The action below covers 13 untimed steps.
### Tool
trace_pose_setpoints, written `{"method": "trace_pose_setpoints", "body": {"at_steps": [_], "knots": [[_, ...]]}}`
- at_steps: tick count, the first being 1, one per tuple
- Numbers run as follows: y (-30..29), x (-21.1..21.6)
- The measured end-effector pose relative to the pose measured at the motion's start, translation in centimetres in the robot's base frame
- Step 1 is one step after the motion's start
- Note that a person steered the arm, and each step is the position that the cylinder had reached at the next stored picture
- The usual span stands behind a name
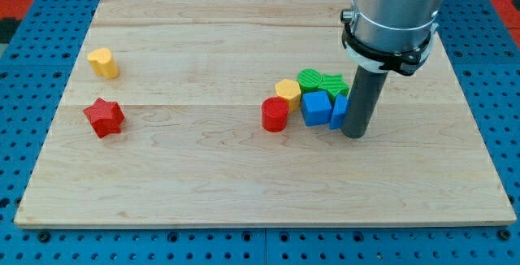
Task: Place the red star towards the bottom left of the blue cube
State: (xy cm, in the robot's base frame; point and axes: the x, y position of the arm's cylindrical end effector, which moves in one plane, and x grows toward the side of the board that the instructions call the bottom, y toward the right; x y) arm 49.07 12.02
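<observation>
Resting my tip [355, 133] on the board [203, 192], just right of a partly hidden blue block [338, 112] | no pincer, nothing held | blue cube [316, 108] left of that | red cylinder [275, 115], yellow block [288, 91], 2 green blocks [309, 80] [332, 83] clustered | red star [104, 117] far left, below yellow heart [103, 62]

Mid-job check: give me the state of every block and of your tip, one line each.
red star: alone, view's left, far from the cluster
yellow heart: alone, above the star
red cylinder: cluster's left edge
yellow hexagon: in the cluster
blue cube: in the cluster
green blocks: behind the cube
my tip: against a partly hidden blue block
</observation>
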Motion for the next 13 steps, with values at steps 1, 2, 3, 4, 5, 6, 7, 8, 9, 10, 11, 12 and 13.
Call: {"method": "trace_pose_setpoints", "body": {"at_steps": [1,2,3,4,5,6,7,8,9,10,11,12,13], "knots": [[-0.6,2.7],[-8.2,9.5],[-23.6,9.7],[-34.1,3.7],[-39.6,-0.1],[-34.0,-5.3],[-26.2,-2.9],[-34.3,-3.3],[-39.5,-9.0],[-42.4,-11.6],[-42.5,-11.1],[-42.5,-7.2],[-42.5,0.3]]}}
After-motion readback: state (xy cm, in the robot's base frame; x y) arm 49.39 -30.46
